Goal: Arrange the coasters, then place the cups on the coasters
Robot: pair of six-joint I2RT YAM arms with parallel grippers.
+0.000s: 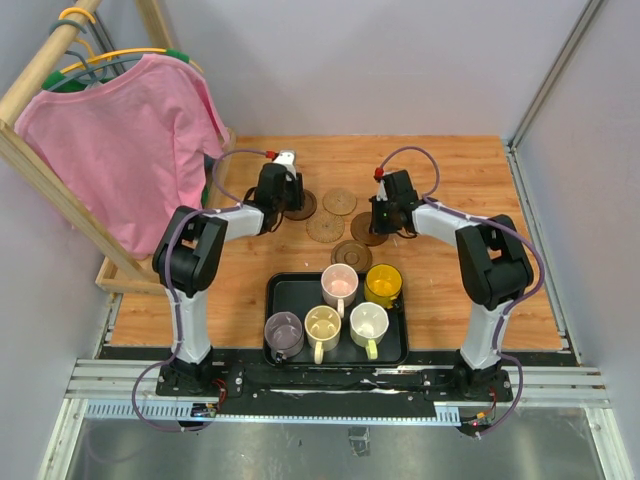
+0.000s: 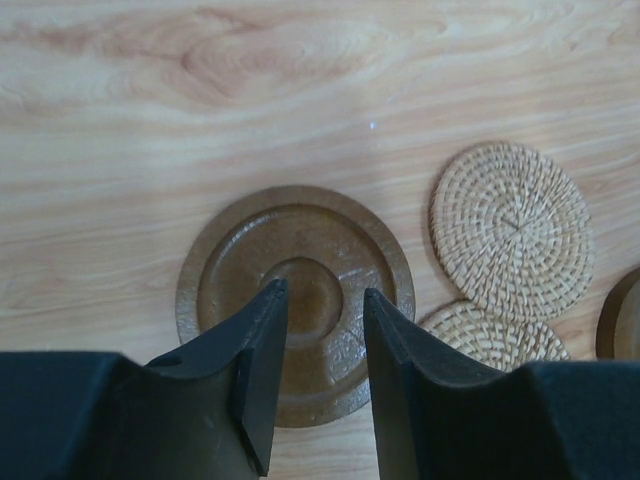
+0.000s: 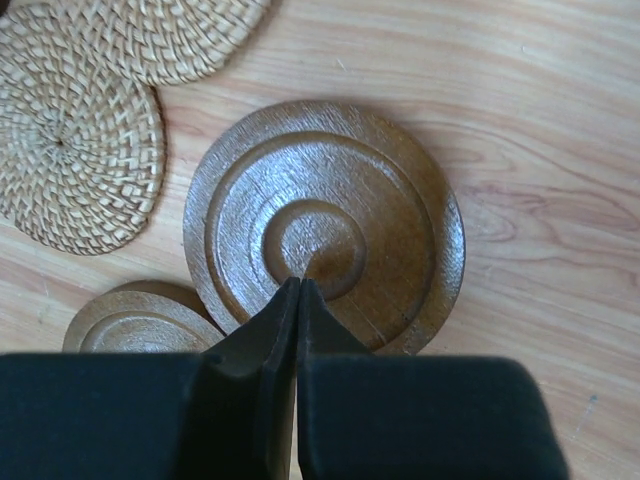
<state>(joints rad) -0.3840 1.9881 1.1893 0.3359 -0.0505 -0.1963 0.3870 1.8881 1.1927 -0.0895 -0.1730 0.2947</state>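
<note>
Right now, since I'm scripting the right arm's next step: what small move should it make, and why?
Probably slide the dark coaster sideways, away from its neighbours. The right gripper is shut with its tips at that coaster's centre, seemingly pressing it, and the disc crowds a second dark coaster and a woven coaster. The cups all sit in the tray, so spacing comes first.

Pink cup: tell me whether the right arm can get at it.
Probably yes: nothing covers the pink cup in the tray, but the amber cup stands close beside it and the right gripper is shut.
</note>
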